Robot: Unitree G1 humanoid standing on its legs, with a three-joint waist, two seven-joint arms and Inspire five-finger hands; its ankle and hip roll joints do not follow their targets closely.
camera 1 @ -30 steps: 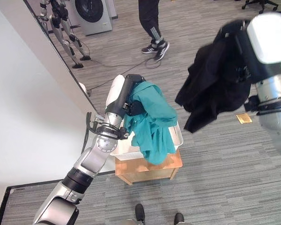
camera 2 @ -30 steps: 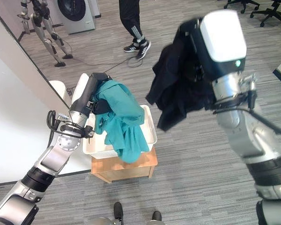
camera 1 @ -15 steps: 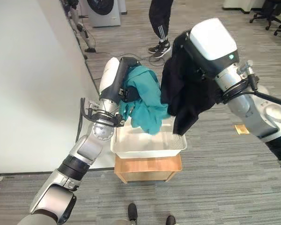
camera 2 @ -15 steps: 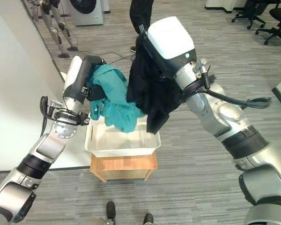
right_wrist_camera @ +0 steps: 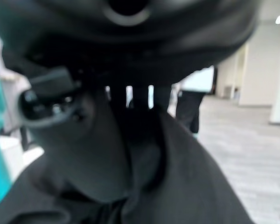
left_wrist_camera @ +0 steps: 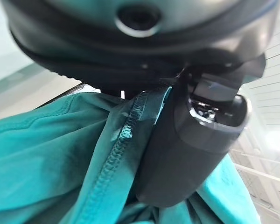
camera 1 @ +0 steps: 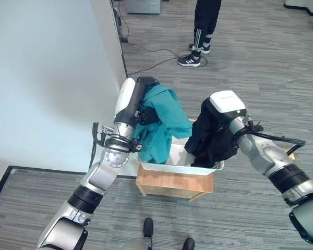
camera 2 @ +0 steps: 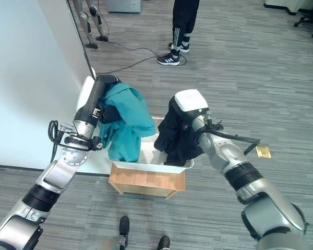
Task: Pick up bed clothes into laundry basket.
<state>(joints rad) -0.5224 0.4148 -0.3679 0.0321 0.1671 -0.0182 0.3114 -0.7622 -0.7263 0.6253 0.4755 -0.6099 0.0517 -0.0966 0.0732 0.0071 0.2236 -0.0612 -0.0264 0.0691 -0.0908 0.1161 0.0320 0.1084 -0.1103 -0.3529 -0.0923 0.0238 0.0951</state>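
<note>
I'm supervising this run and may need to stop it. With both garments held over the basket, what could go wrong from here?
1. The teal garment, pinched by the left robot hand, hangs partly outside the basket rim; released now, it might slide to the floor.
2. The black garment, in the right robot hand, hangs inside the rim, but could be pulled out if the hand lifts before letting go.
3. The basket overhangs its small wooden stand; a tug might tip it.

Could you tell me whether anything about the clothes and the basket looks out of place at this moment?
Not really: the black garment held by the right robot hand hangs into the white plastic laundry basket near its right end. The teal cloth, pinched in the left robot hand, hangs above the basket's left end.
</note>
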